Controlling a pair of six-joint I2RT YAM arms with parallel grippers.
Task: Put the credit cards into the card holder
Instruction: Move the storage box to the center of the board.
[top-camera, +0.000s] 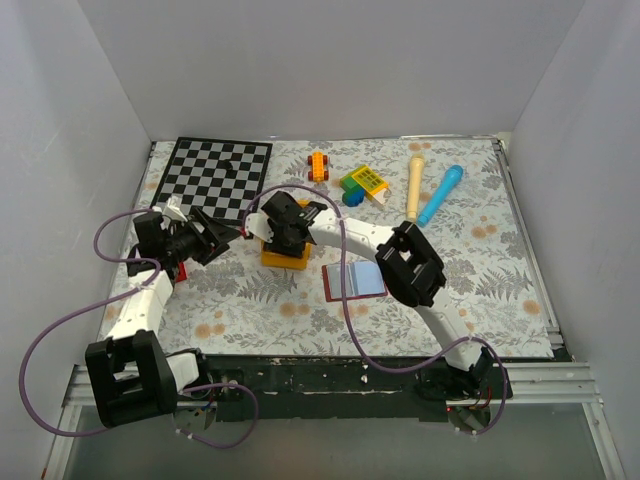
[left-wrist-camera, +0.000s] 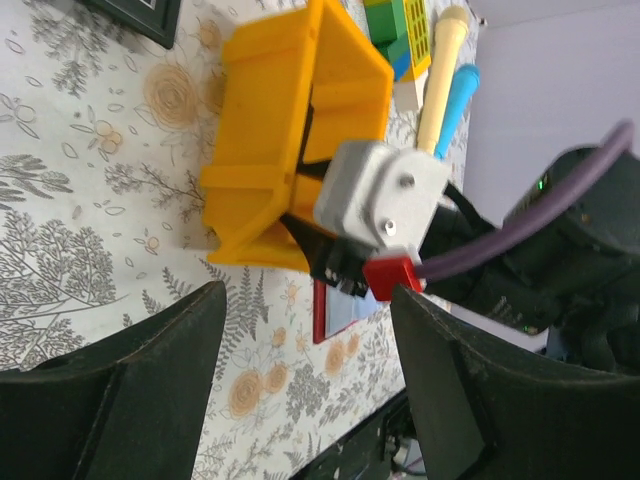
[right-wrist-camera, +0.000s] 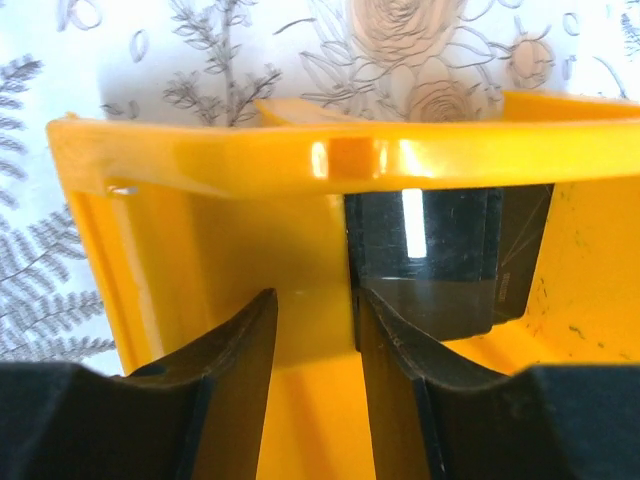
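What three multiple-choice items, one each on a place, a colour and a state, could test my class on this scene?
1. Where are the credit cards? A in a glass jar; B in the yellow bin; C under a book.
2. What colour lines the inside of the card holder? A pale blue; B green; C orange.
3. The card holder is: A snapped shut; B standing upright; C lying open.
Answers: B, the right wrist view shows them upright inside the bin; A, pale blue shows between its maroon edges; C, its halves lie spread flat.
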